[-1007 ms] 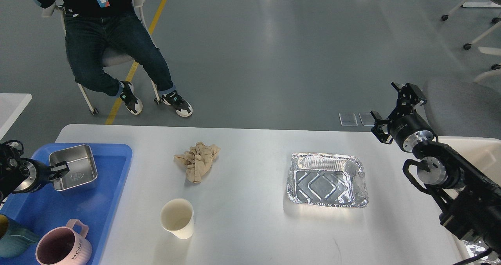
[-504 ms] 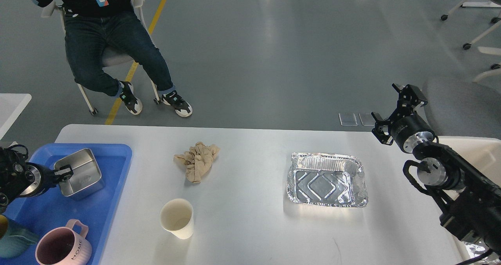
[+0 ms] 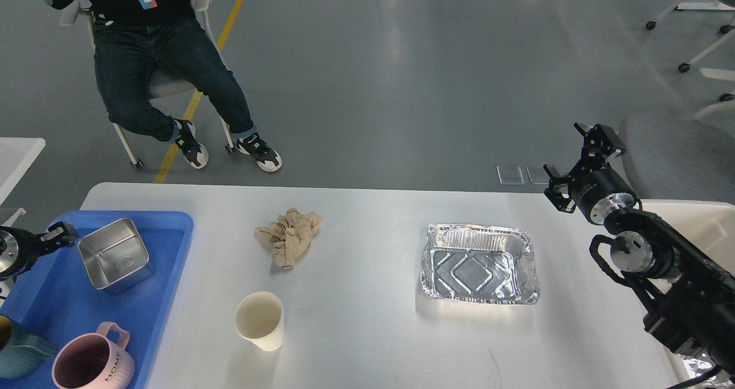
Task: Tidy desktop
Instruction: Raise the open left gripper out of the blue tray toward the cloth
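Note:
The white desktop [image 3: 367,331] carries a crumpled beige rag [image 3: 289,237], an upright empty paper cup [image 3: 260,320] and an empty foil tray [image 3: 479,264]. At the left stands a blue tray [image 3: 155,297] holding a square steel box [image 3: 113,255], a pink mug [image 3: 92,364] and a teal mug [image 3: 17,351]. My left gripper [image 3: 57,237] hovers at the tray's left edge, a short gap left of the steel box, open and empty. Over the desktop's far right corner my right gripper [image 3: 577,154] is raised, open and empty.
A person sits on a chair [image 3: 161,73] beyond the far left of the desktop. A small white table corner [image 3: 14,153] shows at the left edge. Office chair legs [image 3: 695,44] stand at the far right.
My left gripper has let go of the steel box and drawn back to the left. The box has turned a little and now rests in the blue tray. The right arm has hardly moved.

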